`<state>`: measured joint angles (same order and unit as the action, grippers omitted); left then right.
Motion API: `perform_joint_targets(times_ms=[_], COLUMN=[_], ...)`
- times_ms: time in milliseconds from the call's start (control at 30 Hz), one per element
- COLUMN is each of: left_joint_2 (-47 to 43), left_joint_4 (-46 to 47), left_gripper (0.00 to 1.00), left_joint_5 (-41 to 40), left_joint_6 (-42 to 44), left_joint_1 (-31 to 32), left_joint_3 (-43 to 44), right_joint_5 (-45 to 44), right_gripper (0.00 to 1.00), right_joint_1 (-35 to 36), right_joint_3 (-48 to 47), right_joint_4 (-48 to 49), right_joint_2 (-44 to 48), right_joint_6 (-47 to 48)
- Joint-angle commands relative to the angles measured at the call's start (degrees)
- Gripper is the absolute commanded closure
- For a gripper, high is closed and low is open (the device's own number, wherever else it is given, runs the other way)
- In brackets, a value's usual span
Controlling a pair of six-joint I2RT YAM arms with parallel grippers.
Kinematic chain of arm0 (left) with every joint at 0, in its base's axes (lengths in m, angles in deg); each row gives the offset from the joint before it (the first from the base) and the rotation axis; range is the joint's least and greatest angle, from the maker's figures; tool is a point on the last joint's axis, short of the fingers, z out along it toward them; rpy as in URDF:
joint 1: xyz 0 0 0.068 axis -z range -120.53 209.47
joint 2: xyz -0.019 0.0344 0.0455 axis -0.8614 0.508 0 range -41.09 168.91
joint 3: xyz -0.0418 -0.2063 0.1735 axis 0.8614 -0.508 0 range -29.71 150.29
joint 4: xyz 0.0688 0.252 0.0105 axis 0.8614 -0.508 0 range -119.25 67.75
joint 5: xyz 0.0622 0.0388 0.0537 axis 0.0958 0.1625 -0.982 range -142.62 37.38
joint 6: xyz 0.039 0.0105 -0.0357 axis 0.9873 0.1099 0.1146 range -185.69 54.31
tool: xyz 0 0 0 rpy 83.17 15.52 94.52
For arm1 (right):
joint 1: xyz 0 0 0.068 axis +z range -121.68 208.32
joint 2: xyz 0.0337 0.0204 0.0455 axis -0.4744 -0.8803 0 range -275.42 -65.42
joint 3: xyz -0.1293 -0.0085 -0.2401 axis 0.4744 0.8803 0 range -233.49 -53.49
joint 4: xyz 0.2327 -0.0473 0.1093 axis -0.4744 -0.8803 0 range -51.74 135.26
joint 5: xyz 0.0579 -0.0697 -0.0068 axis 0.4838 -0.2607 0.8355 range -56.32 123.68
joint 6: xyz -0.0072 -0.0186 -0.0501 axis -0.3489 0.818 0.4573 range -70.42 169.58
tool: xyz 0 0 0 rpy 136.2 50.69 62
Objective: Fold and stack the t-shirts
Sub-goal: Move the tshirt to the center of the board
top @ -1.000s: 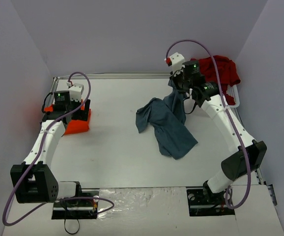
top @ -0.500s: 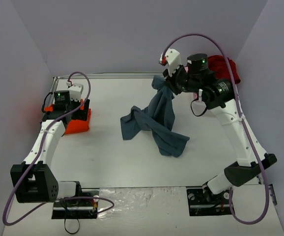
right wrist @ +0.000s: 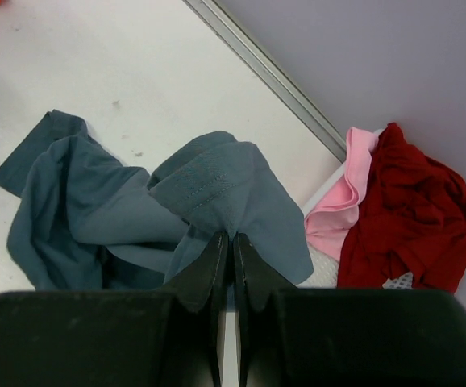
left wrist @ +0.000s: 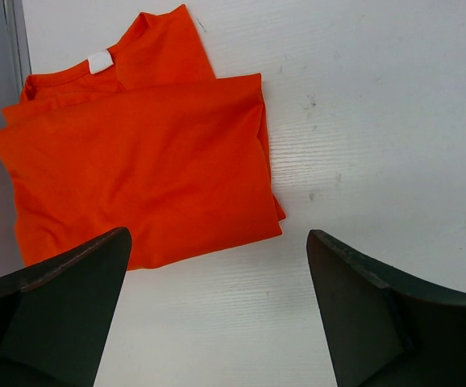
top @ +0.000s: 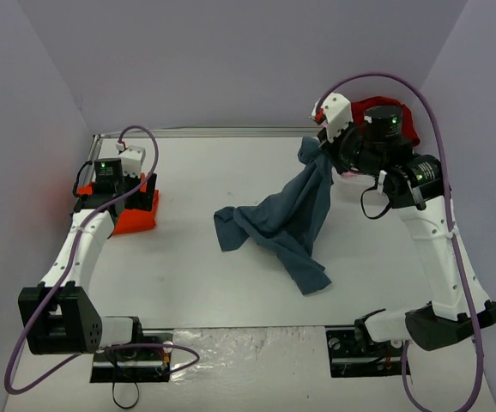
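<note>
My right gripper (top: 317, 153) (right wrist: 232, 235) is shut on a hem of the slate blue-grey t-shirt (top: 287, 215) (right wrist: 96, 210), raised above the table's back right. The shirt hangs from the pinch and trails down-left onto the table. A folded bright orange t-shirt (top: 132, 219) (left wrist: 136, 153) lies at the left edge. My left gripper (top: 124, 176) (left wrist: 217, 302) hovers open just beside it, with nothing between its fingers. A dark red t-shirt (top: 394, 120) (right wrist: 410, 210) and a pale pink t-shirt (right wrist: 346, 201) sit heaped at the back right.
A white plastic basket (top: 411, 167) holds the red and pink shirts in the back right corner. A metal rail (top: 196, 132) runs along the table's far edge. Purple-grey walls close in the back and sides.
My right arm has swung the blue-grey shirt left and then back right, lifting it higher, so the cloth now hangs stretched out. The left arm has not moved.
</note>
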<state>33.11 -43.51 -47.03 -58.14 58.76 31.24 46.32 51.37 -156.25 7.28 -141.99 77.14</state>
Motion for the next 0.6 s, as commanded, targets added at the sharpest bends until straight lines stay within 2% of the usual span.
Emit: perform_joint_targets(times_ms=[0, 200, 467, 567], left_joint_2=[-0.81, -1.15, -1.51, -1.6], left_joint_4=[-0.45, -0.37, -0.28, -0.37], left_gripper=[0.1, 0.1, 0.11, 0.11], left_joint_5=[-0.22, 0.22, 1.62, 1.71], left_joint_6=[0.89, 0.89, 0.89, 0.89], left_joint_1=[0.01, 0.01, 0.01, 0.01], left_joint_3=[1.01, 0.75, 0.58, 0.49], right_joint_5=[2.47, -2.44, -5.0, -2.63], right_gripper=[1.0, 1.0, 1.0, 1.0], right_joint_1=[-1.78, -2.92, -3.1, -3.01], right_joint_3=[-1.65, -4.73, 8.61, 8.72], right_joint_4=[3.08, 3.17, 6.42, 6.95], right_joint_2=[3.45, 3.71, 2.32, -1.19], right_joint_6=[1.1, 1.28, 2.16, 1.37])
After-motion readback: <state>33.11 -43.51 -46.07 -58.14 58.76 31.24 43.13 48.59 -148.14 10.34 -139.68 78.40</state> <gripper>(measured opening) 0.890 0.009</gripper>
